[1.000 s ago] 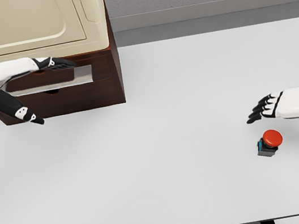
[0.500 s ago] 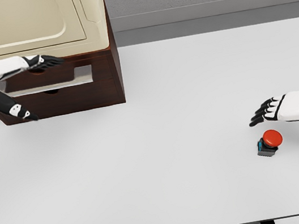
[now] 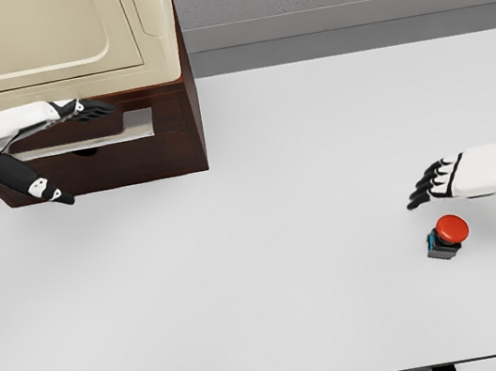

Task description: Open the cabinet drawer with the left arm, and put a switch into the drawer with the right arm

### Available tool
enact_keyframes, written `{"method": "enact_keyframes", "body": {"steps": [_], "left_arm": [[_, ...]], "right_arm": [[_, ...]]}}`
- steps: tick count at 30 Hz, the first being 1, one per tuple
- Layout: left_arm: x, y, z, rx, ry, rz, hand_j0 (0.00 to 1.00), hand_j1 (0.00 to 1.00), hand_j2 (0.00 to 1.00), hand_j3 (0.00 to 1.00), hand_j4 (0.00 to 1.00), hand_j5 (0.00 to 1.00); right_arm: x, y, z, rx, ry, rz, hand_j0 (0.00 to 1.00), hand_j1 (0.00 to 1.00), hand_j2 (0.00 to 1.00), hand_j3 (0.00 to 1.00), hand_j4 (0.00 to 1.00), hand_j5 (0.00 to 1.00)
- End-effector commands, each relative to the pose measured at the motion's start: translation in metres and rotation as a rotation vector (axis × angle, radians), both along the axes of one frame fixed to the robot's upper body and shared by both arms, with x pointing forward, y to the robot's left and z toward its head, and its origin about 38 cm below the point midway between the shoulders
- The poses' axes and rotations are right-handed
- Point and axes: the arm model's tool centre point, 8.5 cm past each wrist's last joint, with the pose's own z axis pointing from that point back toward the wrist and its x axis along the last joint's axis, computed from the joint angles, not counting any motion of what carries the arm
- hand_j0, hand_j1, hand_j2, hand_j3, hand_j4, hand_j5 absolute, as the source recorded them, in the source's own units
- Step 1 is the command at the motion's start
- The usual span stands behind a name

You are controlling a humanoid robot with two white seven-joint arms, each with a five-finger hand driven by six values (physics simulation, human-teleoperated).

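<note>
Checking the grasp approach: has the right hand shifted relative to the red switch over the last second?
Yes, slightly. The right hand moved only a little near the red switch, which stayed put, and hangs open just above it.

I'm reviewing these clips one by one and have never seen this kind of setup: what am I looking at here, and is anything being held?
This is a simulator's render, seen from a camera on a humanoid robot's head, looking down at a white table. The white arms with dark fingers are the robot's own. The left hand reaches to the front of a brown cabinet at the far left, by its grey drawer handle; whether it grips is unclear. The right hand hovers with fingers spread, just behind a red push-button switch standing on the table. It holds nothing.
</note>
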Motion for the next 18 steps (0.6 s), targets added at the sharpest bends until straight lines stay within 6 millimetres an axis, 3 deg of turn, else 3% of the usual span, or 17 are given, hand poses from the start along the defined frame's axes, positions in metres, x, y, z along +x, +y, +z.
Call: {"method": "enact_keyframes", "body": {"steps": [1, 7, 11, 18], "left_arm": [[0.0, 0.001, 0.0, -0.004, 0.003, 0.003, 1.0, 1.0, 1.0, 1.0, 1.0, 1.0], [0.002, 0.006, -0.003, -0.004, 0.01, 0.02, 1.0, 1.0, 1.0, 1.0, 1.0, 1.0], [0.005, 0.003, -0.005, -0.011, 0.012, 0.018, 1.0, 1.0, 1.0, 1.0, 1.0, 1.0], [0.009, 0.003, -0.015, -0.024, 0.034, 0.031, 1.0, 1.0, 1.0, 1.0, 1.0, 1.0]], "right_arm": [[-0.006, 0.002, -0.011, 0.009, 0.046, 0.001, 1.0, 1.0, 1.0, 1.0, 1.0, 1.0], [-0.004, 0.008, -0.011, -0.009, 0.061, 0.03, 1.0, 1.0, 1.0, 1.0, 1.0, 1.0], [-0.007, -0.005, -0.007, -0.047, 0.066, 0.01, 1.0, 1.0, 1.0, 1.0, 1.0, 1.0], [-0.007, 0.001, -0.011, -0.046, 0.079, 0.028, 1.0, 1.0, 1.0, 1.0, 1.0, 1.0]]}}
